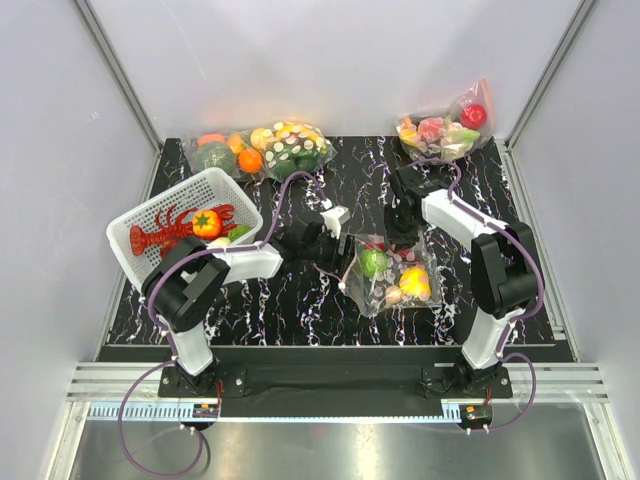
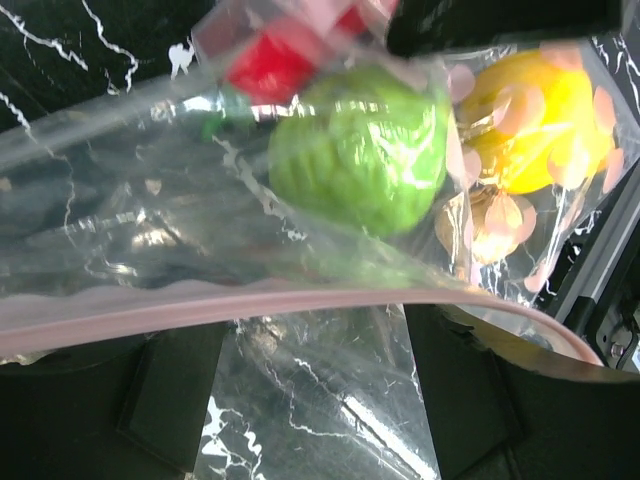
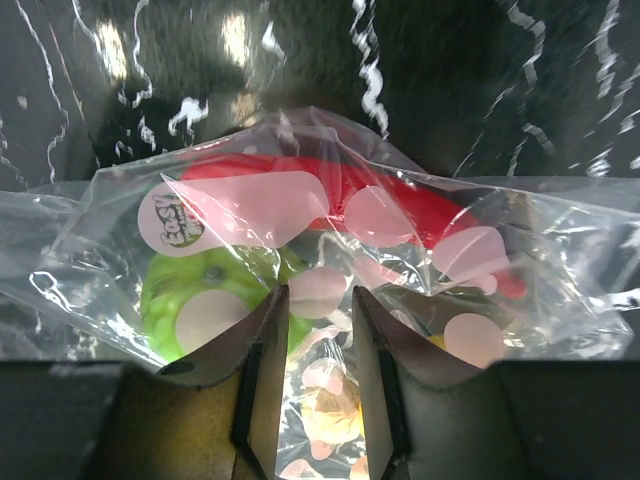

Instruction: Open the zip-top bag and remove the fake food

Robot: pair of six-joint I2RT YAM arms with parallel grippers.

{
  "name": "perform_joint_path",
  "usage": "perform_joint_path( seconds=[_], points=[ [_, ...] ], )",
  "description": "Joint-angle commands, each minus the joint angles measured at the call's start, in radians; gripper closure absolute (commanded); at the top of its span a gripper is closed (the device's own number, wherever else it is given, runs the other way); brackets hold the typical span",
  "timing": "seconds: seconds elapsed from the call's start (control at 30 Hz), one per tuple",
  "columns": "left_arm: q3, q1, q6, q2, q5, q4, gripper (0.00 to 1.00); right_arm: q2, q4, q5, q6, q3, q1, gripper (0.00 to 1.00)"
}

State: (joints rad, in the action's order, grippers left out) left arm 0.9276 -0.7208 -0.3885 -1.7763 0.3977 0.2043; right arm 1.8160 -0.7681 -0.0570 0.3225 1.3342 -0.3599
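The zip-top bag [image 1: 382,291] lies on the black marbled table between the arms, clear with pale dots. Inside it are fake food pieces: a green fruit [image 1: 374,263], a yellow fruit [image 1: 415,284] and a small tan piece [image 1: 394,296]. My left gripper [image 1: 340,262] is at the bag's left edge. In its wrist view the pinkish zip strip [image 2: 250,305] crosses above the wide-apart fingers [image 2: 170,400], with clear film between them. My right gripper [image 1: 400,238] hangs over the bag's far end. Its fingers [image 3: 260,340] stand a narrow gap apart against the dotted film [image 3: 250,205], with the green fruit [image 3: 170,295] and a red piece [image 3: 400,205] beyond.
A white basket [image 1: 135,222] at the left holds a red lobster [image 1: 165,237] and a tomato [image 1: 207,223]. A bulging dotted bag of oranges and greens [image 1: 265,148] sits at the back. Another dotted bag with a red apple [image 1: 445,128] is at the back right.
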Motion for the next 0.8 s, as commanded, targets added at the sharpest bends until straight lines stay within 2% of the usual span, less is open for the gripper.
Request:
perform_joint_path(
  seconds=[0.0,0.3,0.47,0.77],
  points=[
    [0.042,-0.002,0.02,-0.017,0.03,0.055,0.24,-0.009,0.035,-0.069,0.023,-0.026,-0.005,0.62],
    [0.063,-0.002,0.013,-0.038,0.05,0.075,0.24,0.055,0.026,-0.15,0.033,0.003,-0.06,0.62],
    [0.066,-0.003,0.016,-0.051,0.047,0.073,0.24,0.083,0.036,-0.251,0.039,0.011,-0.068,0.64],
    [0.06,-0.006,0.002,-0.041,0.047,0.095,0.18,0.114,0.03,-0.337,0.049,0.022,-0.071,0.83]
  ],
)
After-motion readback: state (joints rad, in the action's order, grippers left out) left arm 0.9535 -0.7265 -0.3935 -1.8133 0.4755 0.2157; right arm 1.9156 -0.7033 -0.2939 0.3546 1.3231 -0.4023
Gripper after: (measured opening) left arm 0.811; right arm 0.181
